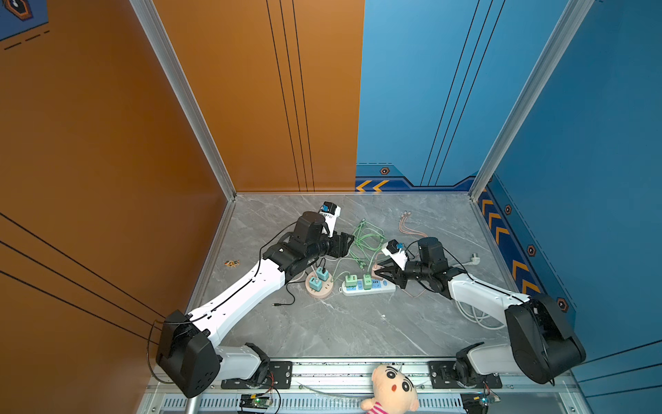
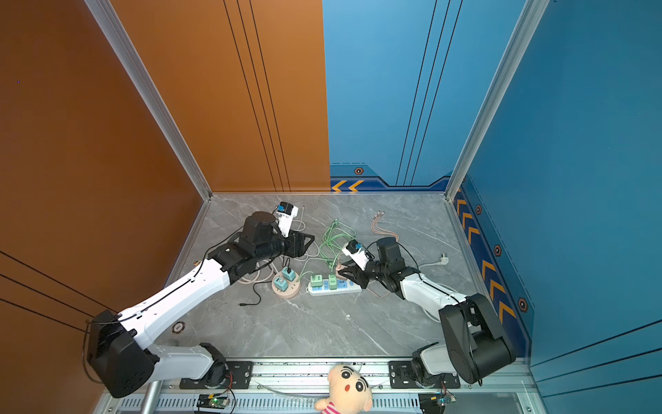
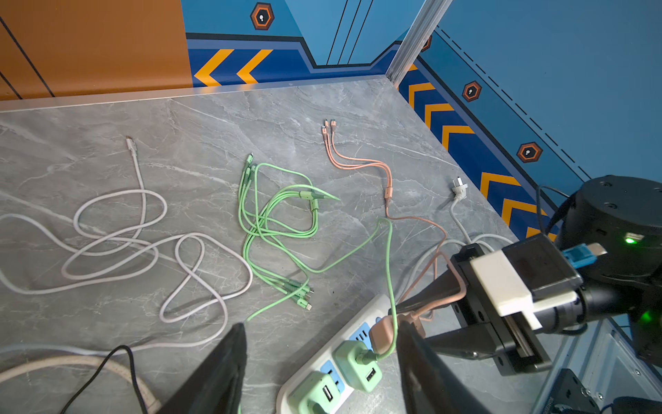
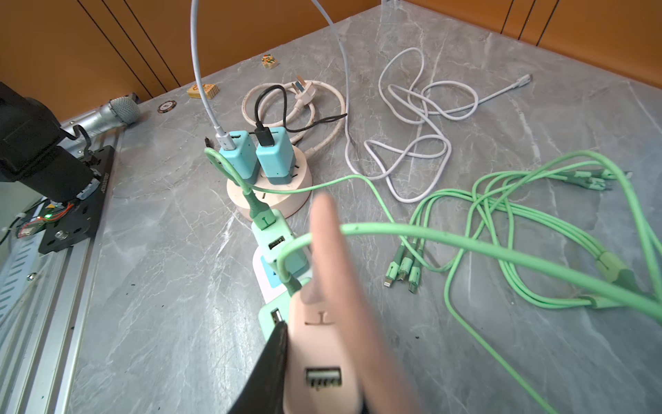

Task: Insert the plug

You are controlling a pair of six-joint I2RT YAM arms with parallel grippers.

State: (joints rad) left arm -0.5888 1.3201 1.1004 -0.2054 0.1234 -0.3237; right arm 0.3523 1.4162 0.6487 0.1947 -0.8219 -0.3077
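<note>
Mid-frame left in a top view, the left gripper (image 1: 349,244) hangs spread wide and empty, then just right of centre two green chargers (image 1: 359,280) sit in the power strip (image 1: 389,286), and at its right end the right gripper (image 1: 379,273) pinches the pink plug (image 4: 322,322) tight, tilted and seemingly not yet seated.

In both top views the left arm (image 1: 247,290) stretches from lower left to centre, left end effector (image 1: 346,244) with jaws apart. Right end effector (image 1: 379,272), centre-right, grips a pale pink plastic plug (image 4: 322,340).
</note>
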